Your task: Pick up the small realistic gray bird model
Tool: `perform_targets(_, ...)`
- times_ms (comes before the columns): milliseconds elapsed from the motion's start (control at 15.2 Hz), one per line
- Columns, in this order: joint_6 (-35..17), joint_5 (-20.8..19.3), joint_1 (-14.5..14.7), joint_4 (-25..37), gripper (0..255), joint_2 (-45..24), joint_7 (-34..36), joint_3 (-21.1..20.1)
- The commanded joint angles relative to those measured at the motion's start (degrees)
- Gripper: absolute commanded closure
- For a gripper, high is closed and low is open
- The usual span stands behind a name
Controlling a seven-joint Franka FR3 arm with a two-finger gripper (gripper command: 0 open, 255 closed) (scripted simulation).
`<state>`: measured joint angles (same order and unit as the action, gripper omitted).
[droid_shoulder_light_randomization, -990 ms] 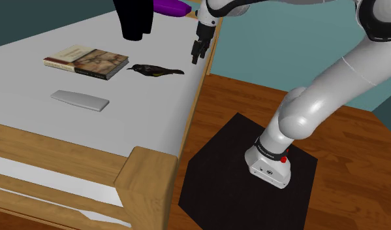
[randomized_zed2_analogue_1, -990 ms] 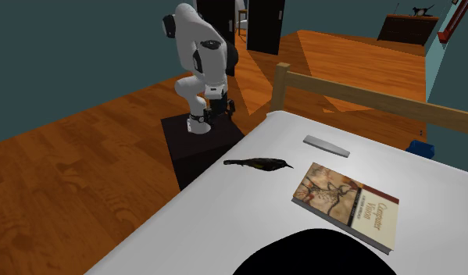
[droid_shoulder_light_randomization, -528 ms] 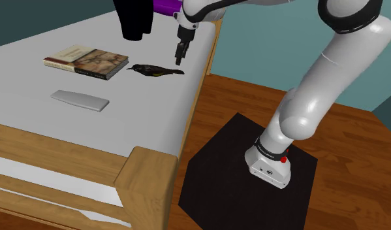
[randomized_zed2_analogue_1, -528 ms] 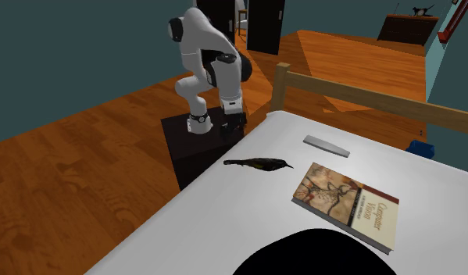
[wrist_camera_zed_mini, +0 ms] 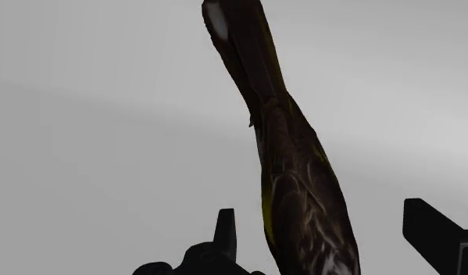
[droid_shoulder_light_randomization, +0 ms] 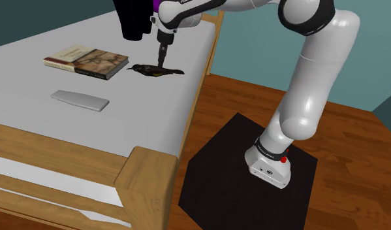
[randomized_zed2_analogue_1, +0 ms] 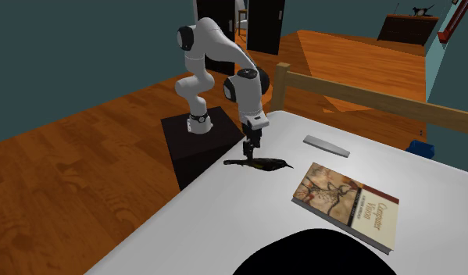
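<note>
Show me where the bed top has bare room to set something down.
Bare: the wide stretch between the grey slab and the wooden footboard. Crowded: around the bird model, with the open pincer over it and the book beside.

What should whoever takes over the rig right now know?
Hand: open, holding nothing, just above the bird. In the wrist view its fingers stand apart on either side of the bird's body, with no contact that I can see.
Bird: dark with yellowish tinges, lying flat on the white bed top near its edge, beside the book.
Done: hand lined up over the bird.
Left: lower, close on the body, lift.
</note>
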<state>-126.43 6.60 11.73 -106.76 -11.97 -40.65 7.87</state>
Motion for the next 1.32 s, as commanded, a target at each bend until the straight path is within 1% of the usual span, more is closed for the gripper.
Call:
perform_targets(0,-0.2,0.3,0.2,2.5,0,-2.2,-1.7,-0.6)
perform_targets(462,-5.3,1.0,0.1,-0.3,0,-4.6,-2.4,-0.9)
perform_targets(594,-5.3,1.0,0.1,-0.3,0,-4.6,-2.4,-0.9)
perform_targets(660,-5.2,1.0,0.2,-0.3,255,-4.5,-2.3,-0.9)
perform_targets(1254,-5.3,1.0,0.1,-0.3,255,-4.6,-2.4,-0.9)
